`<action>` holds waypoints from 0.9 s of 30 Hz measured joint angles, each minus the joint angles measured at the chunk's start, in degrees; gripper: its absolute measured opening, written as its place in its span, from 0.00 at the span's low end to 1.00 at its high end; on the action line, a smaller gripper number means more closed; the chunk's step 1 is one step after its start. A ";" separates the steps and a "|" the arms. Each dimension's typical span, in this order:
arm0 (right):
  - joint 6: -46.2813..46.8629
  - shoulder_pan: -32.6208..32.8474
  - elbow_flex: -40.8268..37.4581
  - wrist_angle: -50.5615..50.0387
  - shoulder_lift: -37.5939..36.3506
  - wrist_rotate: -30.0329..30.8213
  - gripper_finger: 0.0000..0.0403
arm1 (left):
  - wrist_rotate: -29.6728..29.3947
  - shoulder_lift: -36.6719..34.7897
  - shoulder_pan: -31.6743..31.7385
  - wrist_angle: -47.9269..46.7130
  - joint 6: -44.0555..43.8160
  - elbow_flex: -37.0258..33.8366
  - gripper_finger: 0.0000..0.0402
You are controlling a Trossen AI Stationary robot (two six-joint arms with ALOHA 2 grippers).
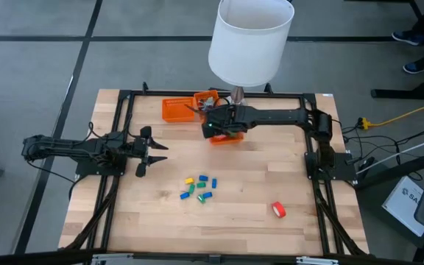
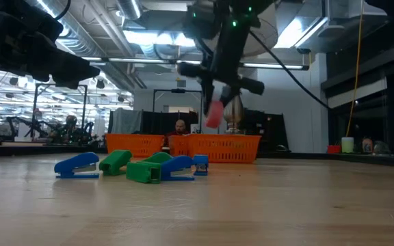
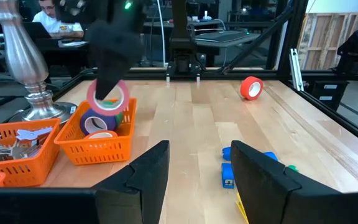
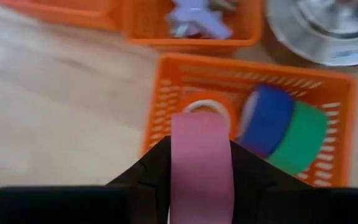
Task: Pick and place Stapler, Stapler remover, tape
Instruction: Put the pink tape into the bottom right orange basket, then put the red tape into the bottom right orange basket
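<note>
My right gripper [image 1: 216, 126] is over the small orange basket [image 4: 253, 62] at the table's far middle, shut on a pink tape roll [image 4: 201, 168]. Blue [image 4: 267, 118], green [image 4: 300, 140] and orange-rimmed [image 4: 205, 109] tape rolls lie in that basket. A red tape roll [image 1: 278, 210] stands on its edge at the near right. Small blue, green and yellow staplers and removers [image 1: 199, 188] lie in a cluster at the table's middle. My left gripper [image 1: 153, 152] waits open at the table's left, touching nothing. My right gripper pinches the pink tape roll between its two fingers, one on each flat side, with the outer band [image 4: 201, 143] facing the wrist camera. The fingers come from above, pointing down. The roll [image 2: 214, 114] is lifted clear, above the small basket's open top [image 3: 95, 134].
A second orange tray [image 1: 177, 109] with pale items sits left of the small basket. A lamp with a white shade [image 1: 250, 37] and a metal foot [image 3: 30, 81] stands behind them. A black frame [image 1: 124, 96] runs round the table. People sit beyond the table's far edge.
</note>
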 joint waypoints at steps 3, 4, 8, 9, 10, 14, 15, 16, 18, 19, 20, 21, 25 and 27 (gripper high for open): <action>0.86 -2.03 -2.33 1.14 0.00 0.01 0.34 | -0.01 0.00 0.00 0.00 0.00 -0.01 0.42; 1.59 -2.62 -3.21 2.27 0.00 -0.01 0.36 | -0.02 0.00 0.00 0.01 0.00 0.00 0.42; 1.49 -4.67 -5.20 5.18 0.00 -1.73 0.39 | 0.00 0.01 0.00 -0.01 0.00 -0.01 0.42; 1.49 -5.01 -5.32 5.20 0.00 -2.27 0.40 | -0.01 0.01 0.00 -0.01 0.00 -0.02 0.42; 1.51 -5.23 -5.44 5.17 0.00 -2.86 0.40 | -0.01 0.01 0.00 0.01 0.00 -0.02 0.42; 1.51 -5.47 -5.49 5.07 0.00 -3.30 0.40 | -0.01 0.00 0.00 0.00 0.00 -0.02 0.42; 1.51 -5.47 -5.44 4.99 0.00 -3.41 0.40 | 0.00 0.02 0.00 -0.01 0.00 -0.02 0.42; 1.50 -5.45 -5.09 4.37 0.01 -3.50 0.41 | -0.02 0.02 0.00 -0.01 0.00 -0.02 0.42; 1.12 -5.44 -3.79 2.55 0.02 -3.49 0.41 | 0.00 0.00 0.00 0.00 0.00 0.00 0.42; 0.24 -5.44 -3.01 1.68 0.02 -3.48 0.41 | -0.01 0.01 0.00 0.00 0.00 -0.01 0.42; -0.68 -5.33 -2.15 0.52 0.02 -3.48 0.41 | -0.02 0.00 0.00 -0.01 0.00 -0.02 0.42; -1.56 -5.26 -1.05 -1.13 0.04 -3.45 0.41 | -0.02 0.02 0.00 -0.01 0.00 -0.02 0.42; -1.60 -4.38 3.95 -6.71 0.02 -2.11 0.41 | 0.00 0.02 0.00 0.01 0.00 -0.02 0.42; -1.60 -3.56 5.69 -9.17 0.02 -2.09 0.41 | -0.01 0.02 0.00 0.00 0.00 -0.01 0.42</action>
